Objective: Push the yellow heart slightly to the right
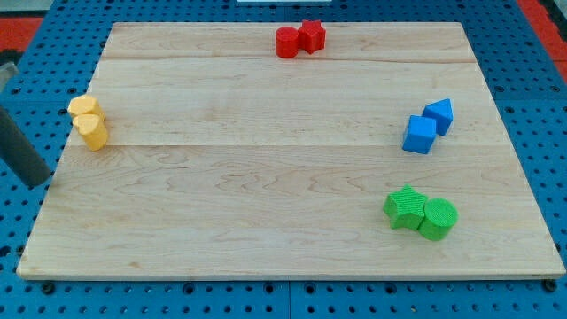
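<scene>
The counter (292, 177), a pale wooden board, fills most of the view and sits on a blue pegboard (532, 53). The dark rod is seen at the view's left edge, slanting down to my tip (37, 183), which lies just off the counter's left edge, below and to the left of the yellow pair. No pincer is fitted, so no released or clenched state can be told; only a bare rod end is shown.

Four pairs of blocks are spread round the margins. At the view's bottom right a green star (406, 207) touches a green cylinder (438, 219). At the right, a blue cube (420, 135) sits against a second blue block (439, 115), whose shape is not clear. At the top, a red cylinder (287, 42) touches a red star (311, 35).

At the far left, close to the counter's edge, two yellow blocks are stacked in the view: the yellow heart (86, 108), probably the lower one, though the shapes are hard to separate, and a yellow block (93, 132) touching it above.

The task is judged not yet begun: the tip is apart from the heart and no contact is made. The tip must be brought to the heart's left side, where little room is left before the edge. To the right, wide bare board is available, so a slight push is unobstructed.
</scene>
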Available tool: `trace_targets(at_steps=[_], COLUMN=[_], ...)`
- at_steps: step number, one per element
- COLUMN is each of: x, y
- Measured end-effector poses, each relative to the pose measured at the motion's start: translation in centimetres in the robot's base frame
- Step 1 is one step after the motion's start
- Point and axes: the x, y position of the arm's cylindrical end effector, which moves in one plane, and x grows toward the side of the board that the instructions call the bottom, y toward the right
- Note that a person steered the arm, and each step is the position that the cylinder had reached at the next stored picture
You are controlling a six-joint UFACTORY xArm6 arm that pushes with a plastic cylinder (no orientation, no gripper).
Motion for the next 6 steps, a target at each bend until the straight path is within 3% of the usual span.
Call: trace_targets(at_steps=[1,3,4,6], x=[-0.3,-5.5,-6.9,-7.9], y=[0.0,0.8,4.8,0.3])
